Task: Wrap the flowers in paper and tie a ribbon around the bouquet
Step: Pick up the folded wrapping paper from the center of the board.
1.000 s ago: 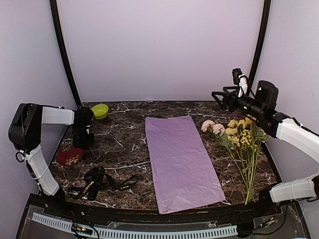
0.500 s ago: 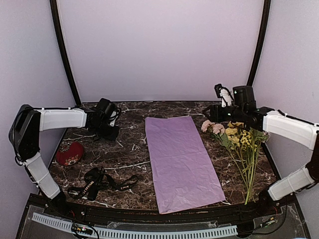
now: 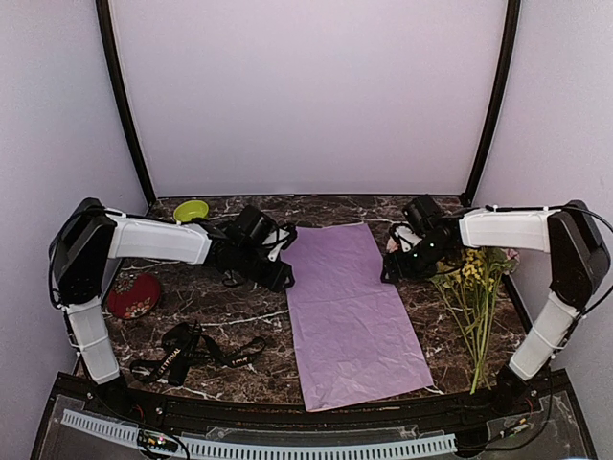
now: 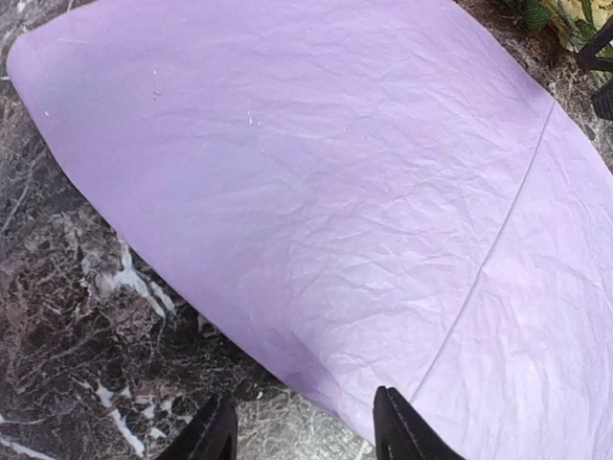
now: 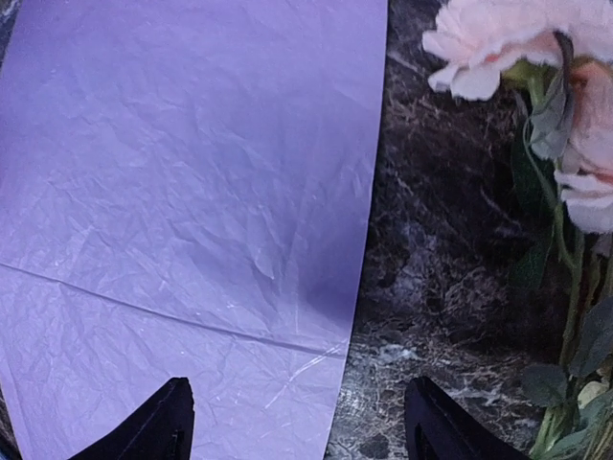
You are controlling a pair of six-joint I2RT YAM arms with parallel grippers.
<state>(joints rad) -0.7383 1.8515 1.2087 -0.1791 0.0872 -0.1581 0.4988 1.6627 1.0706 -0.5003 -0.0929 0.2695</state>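
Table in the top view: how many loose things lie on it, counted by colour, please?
Lilac: 1, the paper
Green: 1, the bowl
Red: 1, a small round object
Black: 1, the ribbon
Mixed colours: 1, the flowers
Total: 5

- Open over the paper (image 3: 350,307) in the middle of the top view: flat and uncovered from upper centre to lower centre.
- Pinched at upper centre by the left gripper (image 3: 285,278) at the sheet's left edge and the right gripper (image 3: 388,273) at its right edge, both low, jaws parted around air.
- Blocked at right of frame by the flowers (image 3: 469,278), blooms just beside the right gripper, stems running to lower right.
- Free only on a thin strip of bare table (image 5: 421,287) between paper edge and blooms in the right wrist view.
- Cluttered at lower left by the ribbon (image 3: 192,350), at left by a red round thing (image 3: 134,295), at upper left by a green bowl (image 3: 192,211).
- Passable on bare marble at centre left, between ribbon and left arm (image 3: 158,240).
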